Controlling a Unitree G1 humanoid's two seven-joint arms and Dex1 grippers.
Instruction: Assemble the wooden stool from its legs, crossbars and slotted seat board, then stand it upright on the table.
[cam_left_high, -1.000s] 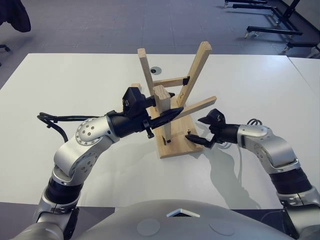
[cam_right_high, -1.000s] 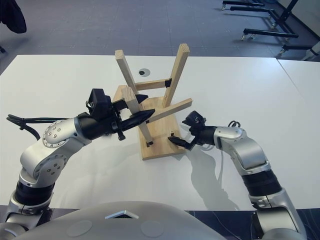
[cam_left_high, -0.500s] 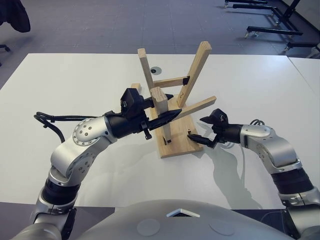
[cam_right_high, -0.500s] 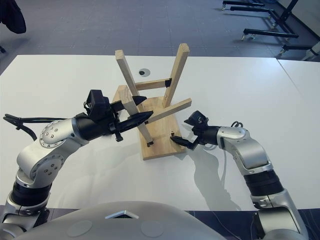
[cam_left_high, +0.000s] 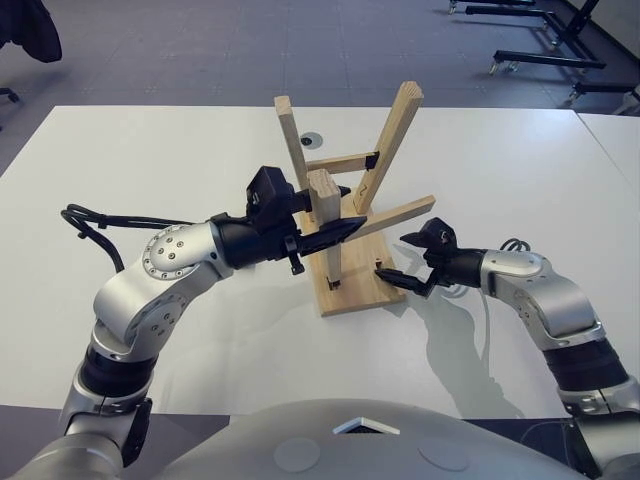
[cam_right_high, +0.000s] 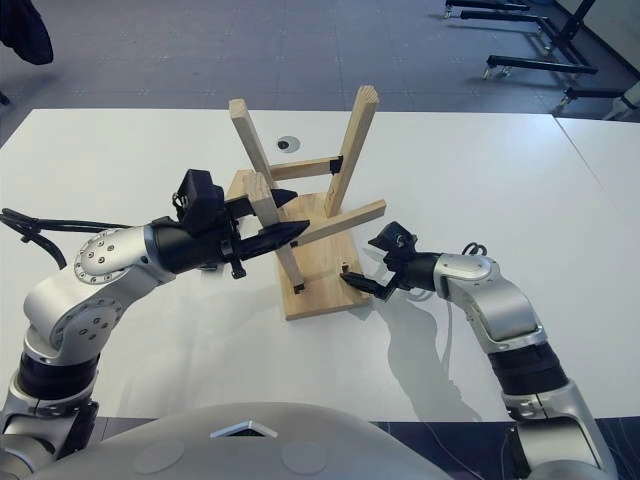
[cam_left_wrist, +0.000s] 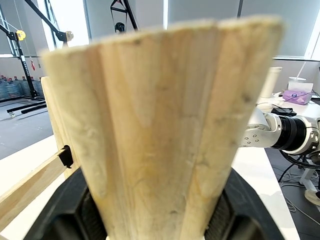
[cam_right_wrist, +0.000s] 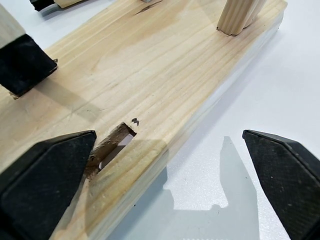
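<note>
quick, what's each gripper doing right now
left gripper: closed on a leg
right gripper: open at the board edge, holding nothing

Silver arms (cam_left_high: 150, 300), screw-ringed elbow disc (cam_left_high: 165, 262), black left claw (cam_left_high: 355, 206), black cable (cam_left_high: 85, 222)

Three legs (cam_left_high: 388, 145), two crossbars (cam_left_high: 340, 163), one slotted seat board (cam_left_high: 357, 291), one table (cam_left_high: 150, 150)

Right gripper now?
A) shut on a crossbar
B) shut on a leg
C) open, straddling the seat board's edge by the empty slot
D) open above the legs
C: right gripper open, one finger over the seat board beside the empty slot, the other over the table.
</note>
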